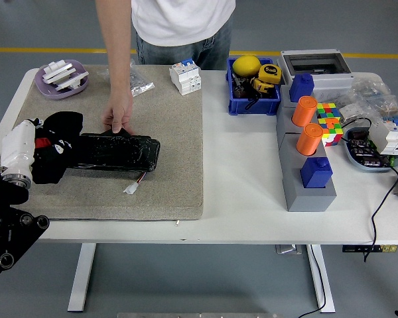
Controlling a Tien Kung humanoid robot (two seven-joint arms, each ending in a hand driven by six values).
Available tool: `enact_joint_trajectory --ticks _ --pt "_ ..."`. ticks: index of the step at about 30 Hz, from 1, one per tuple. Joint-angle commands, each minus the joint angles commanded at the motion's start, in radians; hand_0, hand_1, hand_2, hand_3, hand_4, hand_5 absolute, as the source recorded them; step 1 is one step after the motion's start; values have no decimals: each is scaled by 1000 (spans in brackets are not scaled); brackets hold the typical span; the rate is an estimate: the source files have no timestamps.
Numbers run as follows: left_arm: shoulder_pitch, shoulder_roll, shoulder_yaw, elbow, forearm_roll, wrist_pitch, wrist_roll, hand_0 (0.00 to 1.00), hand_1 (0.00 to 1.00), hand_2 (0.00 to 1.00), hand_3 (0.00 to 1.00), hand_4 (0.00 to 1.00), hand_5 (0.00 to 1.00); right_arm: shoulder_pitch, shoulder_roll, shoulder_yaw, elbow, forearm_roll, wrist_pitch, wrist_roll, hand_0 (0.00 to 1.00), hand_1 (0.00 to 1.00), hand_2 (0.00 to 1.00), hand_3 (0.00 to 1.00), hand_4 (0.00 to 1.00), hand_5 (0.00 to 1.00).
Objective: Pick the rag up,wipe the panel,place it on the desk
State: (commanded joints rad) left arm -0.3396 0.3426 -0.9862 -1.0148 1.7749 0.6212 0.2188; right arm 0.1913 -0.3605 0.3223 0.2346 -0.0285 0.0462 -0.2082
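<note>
Left hand clamped on black rag at panel's left end, panel lying long axis left-right on mat, person's hand steadying its far edge, bare desk well right

Workshop: circuit breakers, tape measure.

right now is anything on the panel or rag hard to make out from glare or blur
Head view: even light, soft shadows, no motion blur. The glossy black panel shows faint sheen; the black rag under the left hand merges with it, so their edges are hard to separate.
</note>
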Motion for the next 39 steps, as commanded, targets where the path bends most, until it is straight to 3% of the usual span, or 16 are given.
enact_joint_trajectory --ticks 9,17,26,39 --pt "4 -25 67 -54 12 -2 9 286 191 460 435 126 2 0 -1 3 -1 -4 0 -2 707 631 685 638 998 564" --pt "2 -42 173 -142 31 -10 32 288 194 461 438 138 2 -1 -2 3 -2 -3 0 -1 707 631 685 639 998 564" --pt "-11 -44 283 -218 43 -21 55 290 195 462 440 145 2 -1 -5 5 -1 -6 1 -2 706 631 684 639 998 564" --pt "-16 -46 346 -260 47 -25 67 291 196 463 440 149 2 -1 -5 22 -2 -24 -2 -9 706 631 684 638 998 562"
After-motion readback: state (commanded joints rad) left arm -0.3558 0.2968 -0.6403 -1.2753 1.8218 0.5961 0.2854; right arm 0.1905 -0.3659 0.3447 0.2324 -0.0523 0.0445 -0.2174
